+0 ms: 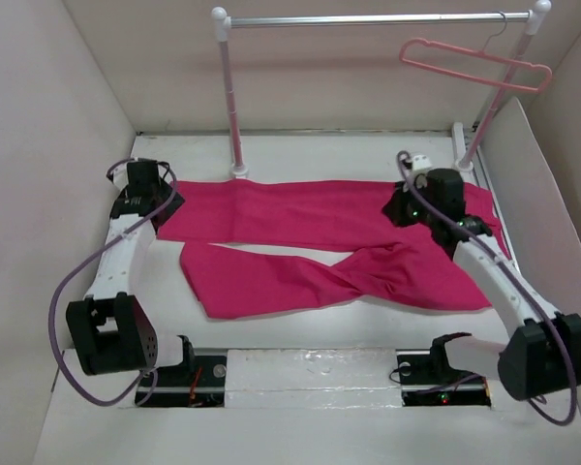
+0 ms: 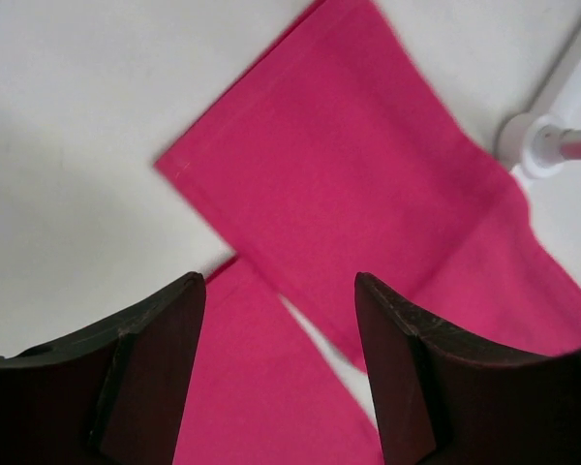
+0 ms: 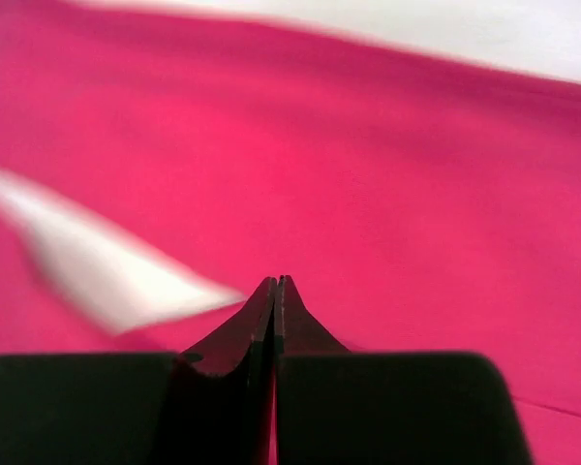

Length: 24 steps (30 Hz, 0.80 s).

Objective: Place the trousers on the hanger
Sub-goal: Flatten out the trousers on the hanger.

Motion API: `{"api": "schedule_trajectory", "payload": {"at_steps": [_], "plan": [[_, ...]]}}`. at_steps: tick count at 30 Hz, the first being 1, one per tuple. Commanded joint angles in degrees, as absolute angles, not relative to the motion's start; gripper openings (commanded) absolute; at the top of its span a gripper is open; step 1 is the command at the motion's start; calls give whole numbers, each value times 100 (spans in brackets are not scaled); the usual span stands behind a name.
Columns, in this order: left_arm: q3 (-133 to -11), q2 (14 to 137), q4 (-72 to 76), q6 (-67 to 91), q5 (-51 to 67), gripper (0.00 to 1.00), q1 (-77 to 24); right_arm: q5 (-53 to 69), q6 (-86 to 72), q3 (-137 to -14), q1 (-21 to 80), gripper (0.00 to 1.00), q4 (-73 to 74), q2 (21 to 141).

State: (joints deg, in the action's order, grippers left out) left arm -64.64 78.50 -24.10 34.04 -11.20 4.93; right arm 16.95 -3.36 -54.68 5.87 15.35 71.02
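The left gripper (image 2: 278, 283) hovers with jaws wide apart and empty above the hem ends of the bright magenta-pink fabric trousers (image 1: 310, 242). The right gripper (image 3: 274, 283) is closed tight over their right end, with no cloth visibly pinched. They lie spread across the white table (image 1: 320, 155). Beyond, the thin light-pink triangular hanger (image 1: 474, 64) hangs on the white-and-silver rail (image 1: 368, 19).

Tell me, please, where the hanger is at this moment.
In the top view, the hanger hangs by its hook from the right end of the clothes rail, at the back right, above and apart from the trousers lying below.
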Motion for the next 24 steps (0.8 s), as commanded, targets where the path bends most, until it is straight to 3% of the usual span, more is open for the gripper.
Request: {"api": "schedule_trajectory", "payload": {"at_steps": [1, 4, 6, 10, 17, 18, 20, 21, 24], "plan": [[-5828, 7665, -3075, 4042, -1126, 60, 527, 1627, -449, -5151, 1840, 11, 1221, 6559], [-5240, 7410, -3042, 4254, -643, 59, 598, 1669, -343, -5220, 2485, 27, 1354, 6504], [-4880, 7409, -2874, 4350, -354, 56, 738, 1706, -97, -5352, 3065, 31, 1632, 6653], [-4571, 7603, -2839, 4509, -290, 51, 686, 1143, 149, -5634, 3822, 34, 1995, 6811], [-4079, 7733, -2252, 4518, -668, 44, 615, 1283, 61, -5379, 3929, 35, 1916, 6645], [-4069, 7839, -2207, 4500, -755, 40, 615, 1257, 79, -5370, 3929, 35, 1986, 6610], [-4113, 8180, -2110, 4395, -721, 21, 615, 1126, 140, -5335, 3858, 36, 2048, 6487], [-4218, 8278, -2109, 4308, -634, 0, 615, 1116, 158, -5309, 3745, 38, 2144, 6469], [-4612, 8315, -2416, 4184, -737, 0, 677, 1011, 263, -5300, 3402, 50, 2512, 6390]]}}
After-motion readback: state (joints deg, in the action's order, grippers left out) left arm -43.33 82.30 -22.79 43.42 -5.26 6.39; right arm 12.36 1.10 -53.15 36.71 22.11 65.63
